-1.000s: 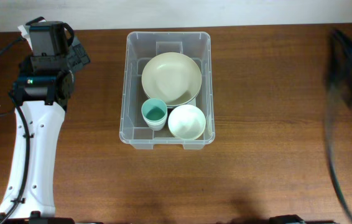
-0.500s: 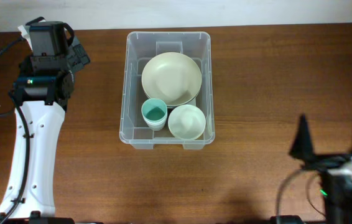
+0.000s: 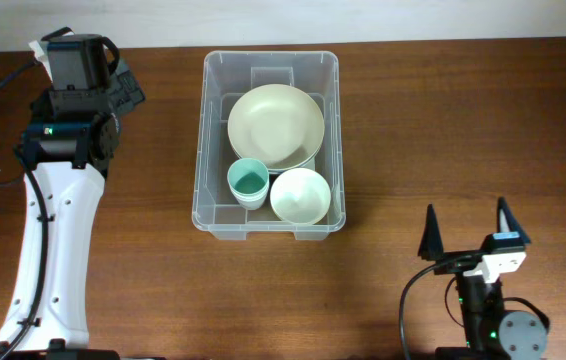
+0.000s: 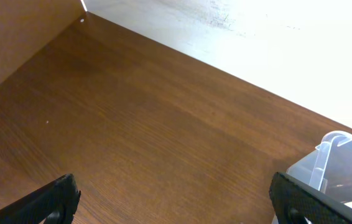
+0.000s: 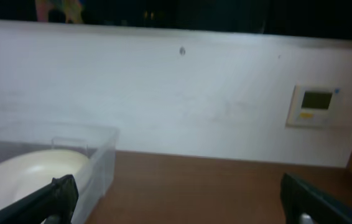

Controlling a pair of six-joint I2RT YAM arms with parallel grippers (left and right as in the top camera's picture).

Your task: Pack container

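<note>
Clear container (image 3: 269, 60) holds plate (image 3: 275, 125), teal cup (image 3: 248, 183), bowl (image 3: 299, 195); right tool (image 3: 466, 208) spread wide

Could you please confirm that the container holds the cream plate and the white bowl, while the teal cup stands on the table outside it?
Not quite: the teal cup stands inside the container too, beside the white bowl and cream plate; the overhead view shows it.

Overhead: white left arm (image 3: 48, 250) runs from 7 o'clock up to 10 o'clock and ends in a black wrist. The left gripper (image 4: 177, 202) has its jaws wide apart, gripping nothing. The right gripper (image 3: 470, 238) sits at 5 o'clock, fingers toward 12, spread wide, gripping nothing.
</note>
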